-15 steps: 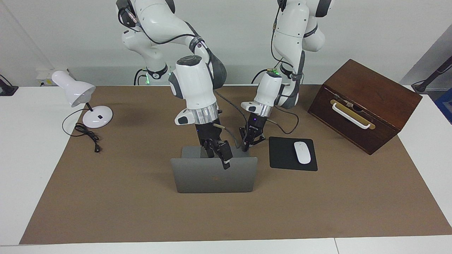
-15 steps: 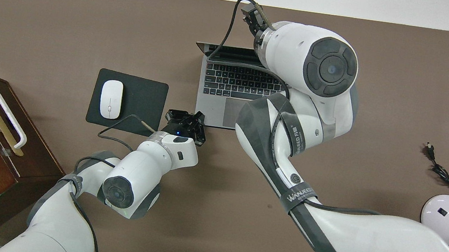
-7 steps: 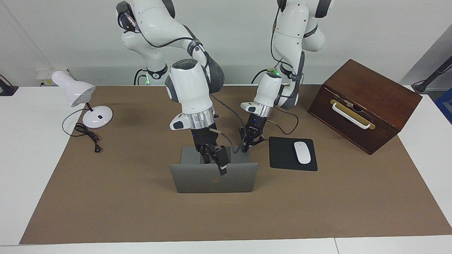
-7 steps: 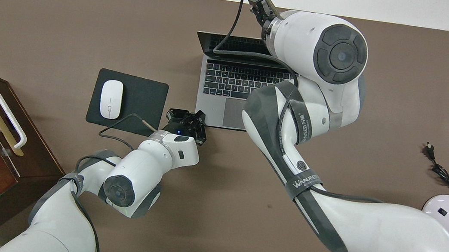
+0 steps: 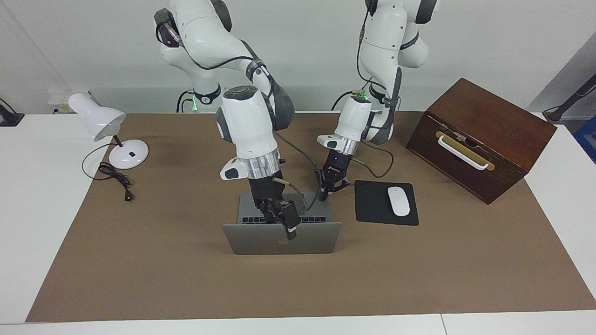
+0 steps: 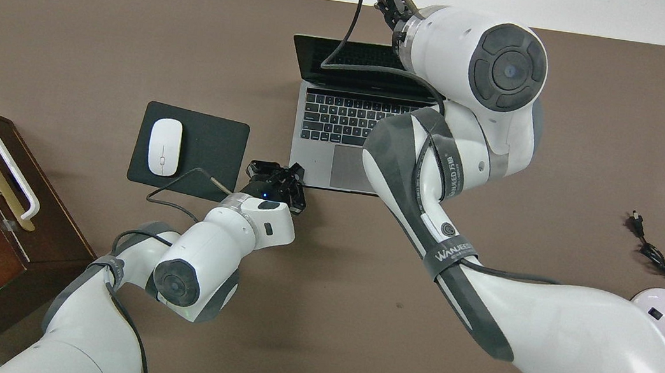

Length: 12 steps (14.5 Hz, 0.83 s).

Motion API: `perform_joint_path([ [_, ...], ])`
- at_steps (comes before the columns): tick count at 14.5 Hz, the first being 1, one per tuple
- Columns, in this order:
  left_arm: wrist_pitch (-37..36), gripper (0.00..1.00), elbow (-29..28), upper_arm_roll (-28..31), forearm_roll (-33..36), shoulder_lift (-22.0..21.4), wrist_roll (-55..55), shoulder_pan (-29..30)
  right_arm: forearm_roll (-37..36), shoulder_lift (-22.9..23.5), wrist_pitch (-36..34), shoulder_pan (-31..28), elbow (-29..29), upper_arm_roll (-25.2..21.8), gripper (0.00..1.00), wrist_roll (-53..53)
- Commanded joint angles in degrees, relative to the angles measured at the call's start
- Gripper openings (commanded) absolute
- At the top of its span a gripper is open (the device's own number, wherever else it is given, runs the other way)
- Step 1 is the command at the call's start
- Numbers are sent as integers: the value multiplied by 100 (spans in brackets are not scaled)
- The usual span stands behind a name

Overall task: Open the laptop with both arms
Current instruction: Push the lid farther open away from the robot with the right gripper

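Most of the way: I read the laptop (image 5: 281, 237) lid past upright, right gripper (image 5: 285, 222) wide open at its top edge, left gripper (image 5: 326, 191), fingers together, pinning the base corner.

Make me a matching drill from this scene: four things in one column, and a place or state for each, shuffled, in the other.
1. laptop
2. mouse
3. box
4. lamp

A. at the right arm's end
B. on the pad
C. lid raised, keys showing
D. at the left arm's end

Pairs: 1-C, 2-B, 3-D, 4-A
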Motion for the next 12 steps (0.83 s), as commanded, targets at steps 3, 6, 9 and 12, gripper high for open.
perform_joint_path([
  [3,55,0,194,44,-4,343,90,-29,166,251,-93,-162,379,91,97,-370],
  [6,55,0,194,44,-4,343,90,-20,166,252,-93,-170,388,100,97,-379],
  [9,55,0,194,44,-4,343,90,-20,166,260,-102,-188,423,100,97,-396],
  [12,55,0,194,44,-4,343,90,-20,166,208,-390,-188,440,100,97,-405],
])
